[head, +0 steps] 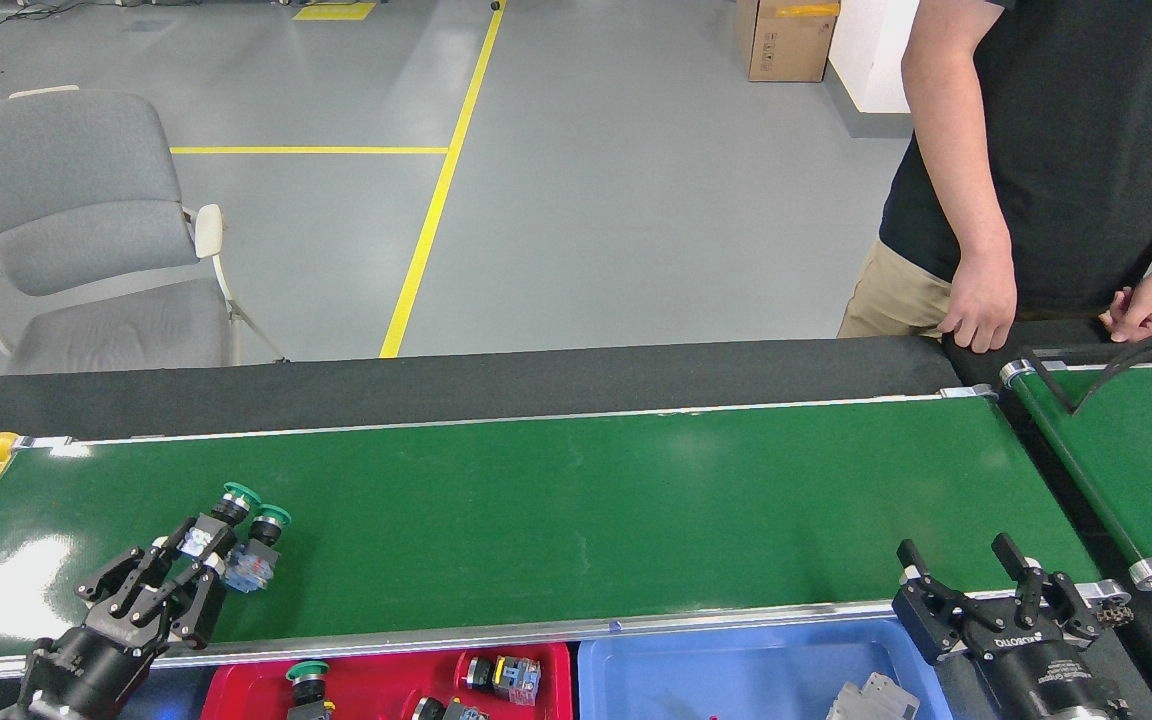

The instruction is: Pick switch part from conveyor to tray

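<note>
The long green conveyor (576, 510) runs across the whole view, with a person (1056, 150) standing at its far right corner and a grey chair (76, 220) beyond its far left. Along the near edge sit a red tray (236, 690), already holding a few switches, and a blue bin (736, 670) beside it. The right gripper (976, 590) hovers over the belt's near rail with its fingers spread and nothing between them. The left gripper (181, 575) is down at the belt's left end, its fingers pressed onto the grey body of one switch part (211, 530), whose green cap points away; a second green-capped switch (256, 555) lies touching it. These parts look like small, light, rigid plastic, likely to roll on the round cap, so the squarish block at the back is the safer place to hold.
</note>
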You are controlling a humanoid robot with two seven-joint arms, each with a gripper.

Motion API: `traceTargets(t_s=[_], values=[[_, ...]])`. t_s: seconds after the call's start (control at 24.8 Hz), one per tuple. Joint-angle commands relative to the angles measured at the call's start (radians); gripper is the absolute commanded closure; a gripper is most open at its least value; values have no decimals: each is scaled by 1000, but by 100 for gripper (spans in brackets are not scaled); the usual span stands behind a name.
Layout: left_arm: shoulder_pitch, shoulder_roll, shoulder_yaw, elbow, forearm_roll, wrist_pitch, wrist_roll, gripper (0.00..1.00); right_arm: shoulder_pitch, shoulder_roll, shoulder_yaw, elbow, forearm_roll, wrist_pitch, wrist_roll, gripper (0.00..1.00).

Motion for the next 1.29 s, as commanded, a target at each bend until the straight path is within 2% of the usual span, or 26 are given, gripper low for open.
traceTargets(t_s=[0.0,0.08,0.12,0.16,0.24,0.28,0.32,0.48,0.68,0.77,0.89,1.01,1.25], values=[[86,-22,1,-134,9,-7,-3,89,-10,1,-2,-11,-3,6,-2,1],[188,-60,0,-247,9,-7,-4,81,-13,3,-2,-13,-3,6,-2,1],[218,-77,-8,-277,9,-7,-6,72,-13,3,-2,-16,-3,3,-2,1],[232,-88,-20,-286,7,-7,-7,60,-13,4,-2,-17,-3,0,-2,1],[243,-120,-43,-293,4,-7,-9,19,-12,3,-2,-19,-3,-2,-2,1],[245,-137,-43,-297,4,-7,-10,4,-12,4,-2,-19,-3,-2,-2,1],[246,-147,-42,-298,3,-7,-10,1,-12,3,-2,-19,-3,-2,-2,1],[246,-160,-23,-292,4,-7,-9,0,16,4,-2,-19,-3,0,-3,1],[245,-215,130,-284,-9,-7,-33,1,57,6,-2,-60,-3,1,-3,1],[240,-209,171,-264,-17,158,-37,1,93,9,-2,-82,3,4,-5,1],[237,-175,202,-238,-45,297,-37,1,110,20,-5,-82,48,11,-9,2],[235,-167,210,-231,-75,323,-41,1,160,29,-7,-82,83,11,-74,2],[192,-151,219,-182,-77,327,-61,1,177,30,-9,-82,83,9,-91,2]])
